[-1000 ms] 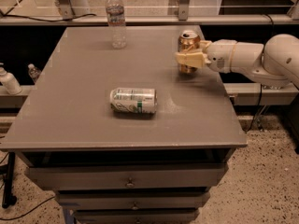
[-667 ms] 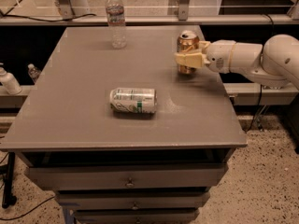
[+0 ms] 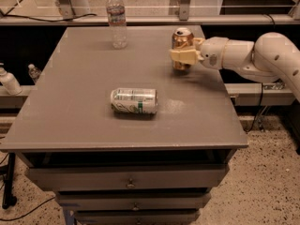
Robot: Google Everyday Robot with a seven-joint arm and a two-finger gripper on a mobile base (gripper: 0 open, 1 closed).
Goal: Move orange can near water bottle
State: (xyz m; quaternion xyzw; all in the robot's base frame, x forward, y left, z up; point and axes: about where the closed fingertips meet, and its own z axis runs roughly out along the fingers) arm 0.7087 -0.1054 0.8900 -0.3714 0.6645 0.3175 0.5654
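- Camera view shows the claw (image 3: 181, 56) closed around the middle of the orange can (image 3: 182, 36), near the far right corner of the desk (image 3: 70, 107); the can stands upright in its grip.
- Set against a second ago, claw and can together have shifted a little toward the left edge, away from the right edge; whether the can's base has cleared the desk cannot be told.
- I judge from this that the grasp is done and the carry has only just begun; the water bottle (image 3: 116, 18) stands upright by the far edge, left of the middle, with the can well apart from it.
- The remaining path runs along the far edge; the can should be set down just beside the bottle without knocking it.
- Counted: one orange can; one water bottle; one white-and-green can (image 3: 134, 101) lying on its side mid-desk toward the near edge, unmoved; one claw on one white arm (image 3: 262, 55).
- Off the desk's left edge: one white pump bottle (image 3: 8, 80); one small clear bottle (image 3: 33, 72).
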